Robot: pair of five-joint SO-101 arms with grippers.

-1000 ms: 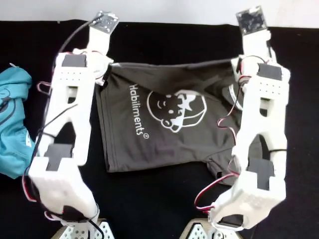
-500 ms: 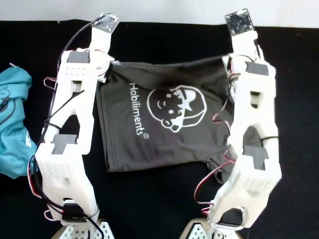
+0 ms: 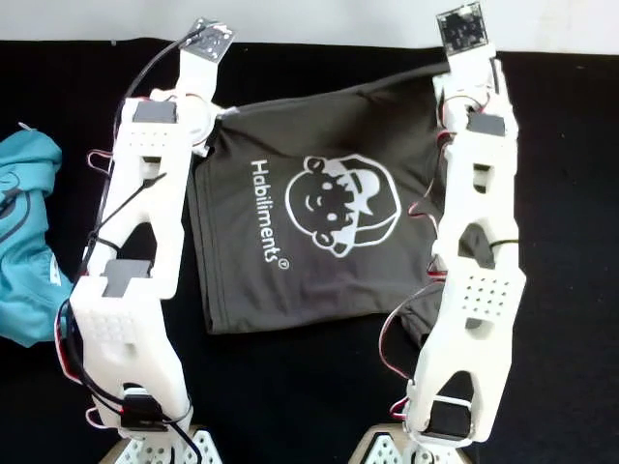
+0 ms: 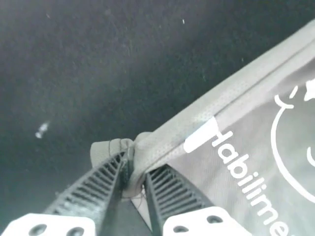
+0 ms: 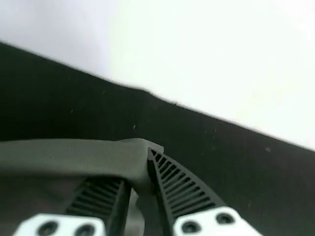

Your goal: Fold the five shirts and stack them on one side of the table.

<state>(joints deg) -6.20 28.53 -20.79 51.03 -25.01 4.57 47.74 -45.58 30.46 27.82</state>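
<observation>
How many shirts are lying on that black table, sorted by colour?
dark grey shirt: 1
teal shirt: 1
Total: 2

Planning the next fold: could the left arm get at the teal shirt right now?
Probably not yet. The left end effector is shut on a corner of the dark grey shirt, so it would have to let go first. Otherwise only black table lies between it and the teal shirt.
</observation>
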